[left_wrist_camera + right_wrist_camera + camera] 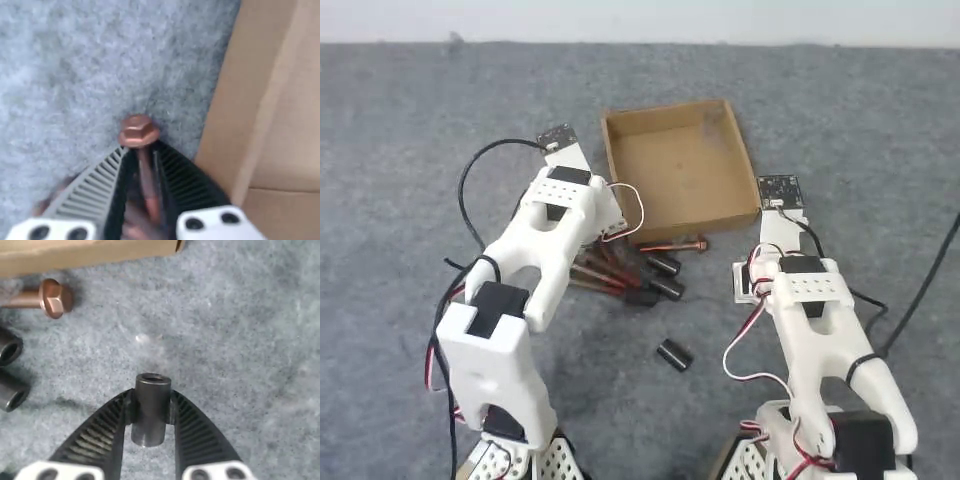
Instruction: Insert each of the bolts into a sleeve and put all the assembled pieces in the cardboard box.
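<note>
Carpet: we see grey carpet [410, 150] covering the table under everything.
Cardboard box: the cardboard box [680, 175] lies open-topped at the far middle of the table, between the ends of the two arms.
Left arm: the left arm [535, 270] stretches from the near edge to the box's near left corner.
Right arm: the right arm [815, 320] ends just off the box's near right corner.
Left gripper: the left gripper [141, 149] has its fingers drawn in to a narrow slot, clamped on the shank of a copper bolt [138, 131]. Its hex head pokes out past the tips, over carpet and just beside the box's outer wall.
Right gripper: the right gripper [151, 397] pinches a black sleeve [151, 412] by its sides near the fingertips, with the bore end pointing away from the wrist, over carpet.
Spare bolts: more bolts [598, 275] lie bundled in front of the box, partly under the left arm.
Single bolt: a single bolt [672, 245] lies along the box's near wall; we cannot tell whether it touches.
Sleeves: three sleeves [665, 265] sit at the bundle's right end.
Lone sleeve: a lone sleeve [674, 355] lies apart from the rest, between the arms.
</note>
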Robot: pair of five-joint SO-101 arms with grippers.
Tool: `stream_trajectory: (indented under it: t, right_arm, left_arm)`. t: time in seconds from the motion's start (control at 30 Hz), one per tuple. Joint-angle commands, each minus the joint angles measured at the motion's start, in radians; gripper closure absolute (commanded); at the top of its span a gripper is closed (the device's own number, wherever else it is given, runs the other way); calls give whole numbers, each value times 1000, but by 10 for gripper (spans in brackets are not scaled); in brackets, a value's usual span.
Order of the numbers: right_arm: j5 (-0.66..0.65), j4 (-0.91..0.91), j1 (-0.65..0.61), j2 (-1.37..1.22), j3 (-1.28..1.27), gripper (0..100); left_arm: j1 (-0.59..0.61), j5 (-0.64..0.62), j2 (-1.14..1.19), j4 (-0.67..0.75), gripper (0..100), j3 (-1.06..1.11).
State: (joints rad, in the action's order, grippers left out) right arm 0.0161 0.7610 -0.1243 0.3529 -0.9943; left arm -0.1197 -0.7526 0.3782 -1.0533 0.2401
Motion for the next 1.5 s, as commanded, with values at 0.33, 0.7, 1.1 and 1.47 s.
stream_trajectory:
  t: [0.33, 0.7, 1.1, 1.47]
  right_arm:
    - [-17, -16, -1, 54, 5, 992]
    - [-17, -13, -36, 54, 3, 992]
    - [-17, -107, -38, 65, 9, 992]
    - [-17, -503, -47, 56, 11, 992]
  left_arm:
    - [54, -5, -23, 40, 989, -31]
    - [164, -5, -270, 110, 989, 97]
    - [209, -2, -443, 371, 988, 429]
    - [215, 38, -443, 393, 988, 430]
